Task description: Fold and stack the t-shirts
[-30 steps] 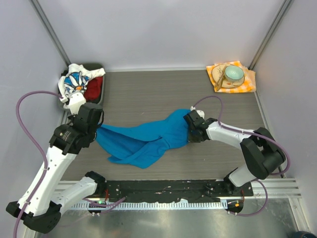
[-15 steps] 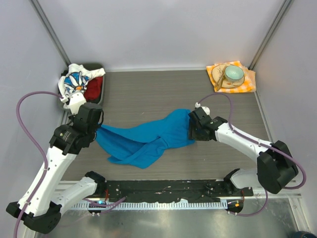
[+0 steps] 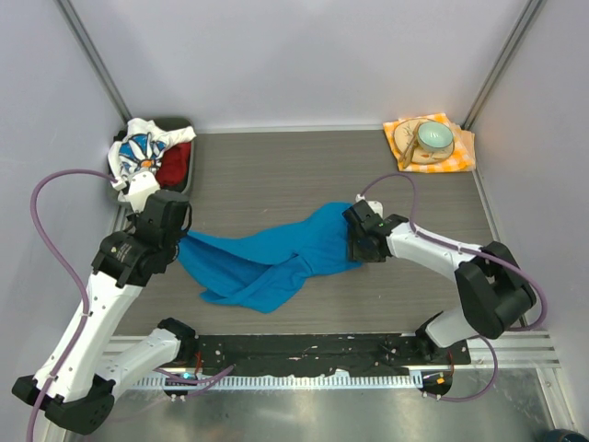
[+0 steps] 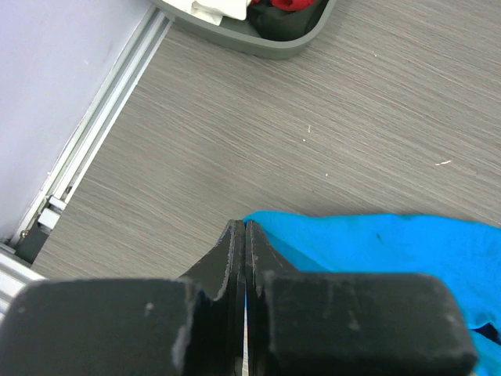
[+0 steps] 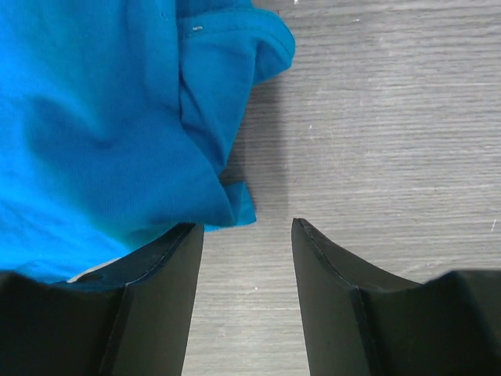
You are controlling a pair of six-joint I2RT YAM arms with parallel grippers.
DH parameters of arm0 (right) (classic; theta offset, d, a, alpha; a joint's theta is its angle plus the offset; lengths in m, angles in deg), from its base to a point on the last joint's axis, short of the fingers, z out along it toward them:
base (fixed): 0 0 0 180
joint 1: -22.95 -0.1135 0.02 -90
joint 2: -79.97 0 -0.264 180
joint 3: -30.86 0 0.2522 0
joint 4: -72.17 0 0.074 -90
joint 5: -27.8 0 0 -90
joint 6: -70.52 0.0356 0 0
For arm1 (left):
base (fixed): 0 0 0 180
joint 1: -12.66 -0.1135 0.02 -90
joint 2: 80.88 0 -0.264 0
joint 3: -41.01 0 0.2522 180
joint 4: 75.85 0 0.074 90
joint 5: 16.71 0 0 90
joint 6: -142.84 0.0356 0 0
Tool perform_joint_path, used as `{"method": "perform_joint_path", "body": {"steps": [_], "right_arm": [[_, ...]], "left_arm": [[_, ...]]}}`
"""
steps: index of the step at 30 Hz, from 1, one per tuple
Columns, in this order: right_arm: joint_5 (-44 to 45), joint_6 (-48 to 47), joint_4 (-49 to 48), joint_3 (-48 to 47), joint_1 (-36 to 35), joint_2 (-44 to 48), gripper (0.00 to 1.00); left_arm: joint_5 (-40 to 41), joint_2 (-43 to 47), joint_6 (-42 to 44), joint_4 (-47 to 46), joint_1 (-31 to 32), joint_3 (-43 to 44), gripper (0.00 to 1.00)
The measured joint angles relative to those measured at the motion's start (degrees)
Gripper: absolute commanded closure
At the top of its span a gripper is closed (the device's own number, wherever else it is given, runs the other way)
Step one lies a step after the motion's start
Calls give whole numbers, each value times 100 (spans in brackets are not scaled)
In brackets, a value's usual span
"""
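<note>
Compared with a second earlier, the right gripper (image 5: 246, 227) has been opened. Its fingers (image 5: 156, 290) are now spread at the right end of the blue t-shirt (image 3: 276, 262), where they had been closed on the cloth. In the right wrist view the hem is seen touching the inner face of one finger, and a bit of the cloth reaches in between the two fingertips, with bare surface beside it. The right arm's elbow has been drawn in nearer the shirt than it was half a second ago. The shirt itself is little changed and lies crumpled and stretched across the middle of the surface.

The left gripper (image 4: 245, 227) is unmoved at the shirt's left corner with its fingers pressed together. Whether cloth is caught between them cannot be told, and that corner is hidden under the wrist in the top view.

Beyond the shirt's left end a grey tray (image 3: 187, 126) is seen, holding the daisy-print t-shirt (image 3: 138, 152) and the red t-shirt (image 3: 175, 164). Well beyond its right end a checked napkin (image 3: 460, 152) carries a teal bowl (image 3: 433, 136).
</note>
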Motion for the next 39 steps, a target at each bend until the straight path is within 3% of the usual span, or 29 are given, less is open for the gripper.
{"method": "perform_joint_path", "body": {"steps": [14, 17, 20, 21, 24, 34, 39], "right_arm": [[-33, -122, -544, -133, 11, -667, 49], [-81, -125, -645, -136, 13, -695, 55], [-136, -129, -717, -136, 13, -706, 68], [-157, -120, -743, -136, 13, -706, 79], [-203, -103, -782, -127, 11, -706, 99], [-2, -31, -153, -85, 13, -46, 99], [249, -269, 470, -1172, 13, 800, 99]], "left_arm": [[0, 4, 76, -9, -66, -46, 100], [0, 4, 79, -22, -87, -72, 100], [-2, 4, 98, -28, -116, -83, 100], [-2, 4, 103, -35, -125, -85, 100], [-4, 7, 122, -48, -140, -101, 100], [-90, 4, 208, -83, -170, -122, 100], [-372, -76, 431, -168, -170, 330, 100]]}}
